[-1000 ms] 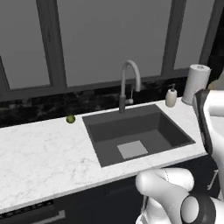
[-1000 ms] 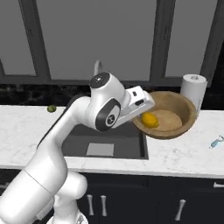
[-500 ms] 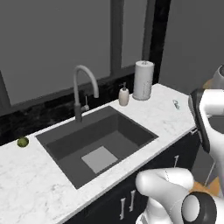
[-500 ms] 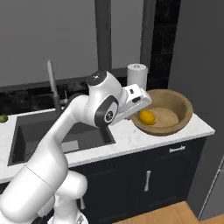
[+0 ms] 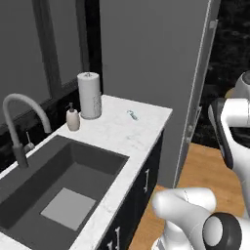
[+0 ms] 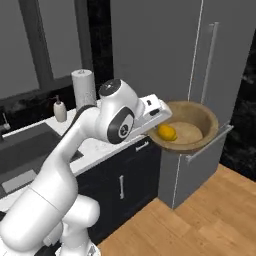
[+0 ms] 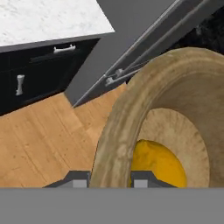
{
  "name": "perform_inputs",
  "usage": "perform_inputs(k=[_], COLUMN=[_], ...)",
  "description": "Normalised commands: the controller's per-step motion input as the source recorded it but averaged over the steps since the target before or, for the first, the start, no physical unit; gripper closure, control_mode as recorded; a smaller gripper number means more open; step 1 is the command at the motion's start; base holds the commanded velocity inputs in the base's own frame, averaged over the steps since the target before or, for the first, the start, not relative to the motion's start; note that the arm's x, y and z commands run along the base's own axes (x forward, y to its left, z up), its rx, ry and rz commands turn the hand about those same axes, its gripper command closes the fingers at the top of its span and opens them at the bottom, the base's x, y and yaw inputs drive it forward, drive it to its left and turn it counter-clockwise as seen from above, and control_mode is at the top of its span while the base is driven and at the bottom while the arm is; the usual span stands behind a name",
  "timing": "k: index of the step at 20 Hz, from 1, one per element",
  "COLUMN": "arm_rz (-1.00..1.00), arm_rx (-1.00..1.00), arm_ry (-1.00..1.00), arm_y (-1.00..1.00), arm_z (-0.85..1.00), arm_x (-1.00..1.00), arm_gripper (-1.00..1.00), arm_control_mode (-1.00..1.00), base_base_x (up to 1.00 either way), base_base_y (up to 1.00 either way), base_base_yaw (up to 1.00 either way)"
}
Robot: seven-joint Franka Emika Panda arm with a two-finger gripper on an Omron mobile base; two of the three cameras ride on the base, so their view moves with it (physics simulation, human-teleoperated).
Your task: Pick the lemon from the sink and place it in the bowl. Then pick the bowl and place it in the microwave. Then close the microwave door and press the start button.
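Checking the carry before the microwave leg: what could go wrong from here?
1. The gripper pinches the bowl only at its near rim, shut on it, with the rest hanging out; it may sag or slip.
2. The lemon lies loose inside, near the held edge; a tilt could roll it out onto the wood floor.
3. The bowl hangs close to the tall grey cabinet; a swing might clip it.

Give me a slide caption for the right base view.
Gripper shut on the rim of the wooden bowl, carrying the lemon inside it above the wood floor.
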Motion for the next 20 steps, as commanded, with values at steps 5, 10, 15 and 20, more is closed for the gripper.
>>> perform_inputs(k=[5, 10, 15, 20], arm_rz=[0.0, 0.0, 0.0, 0.0], arm_rx=[0.0, 0.0, 0.0, 0.0], arm_ry=[0.0, 0.0, 0.0, 0.0], arm_y=[0.0, 0.0, 0.0, 0.0], arm_z=[0.0, 0.0, 0.0, 0.0], arm_x=[0.0, 0.0, 0.0, 0.0], arm_gripper=[1.0, 1.0, 1.0, 1.0], arm_control_mode=[1.0, 1.0, 1.0, 1.0], base_base_x=[0.0, 0.0, 0.0, 0.0], base_base_y=[0.0, 0.0, 0.0, -0.08], base_base_yaw=[-0.81, -0.83, -0.84, -0.8])
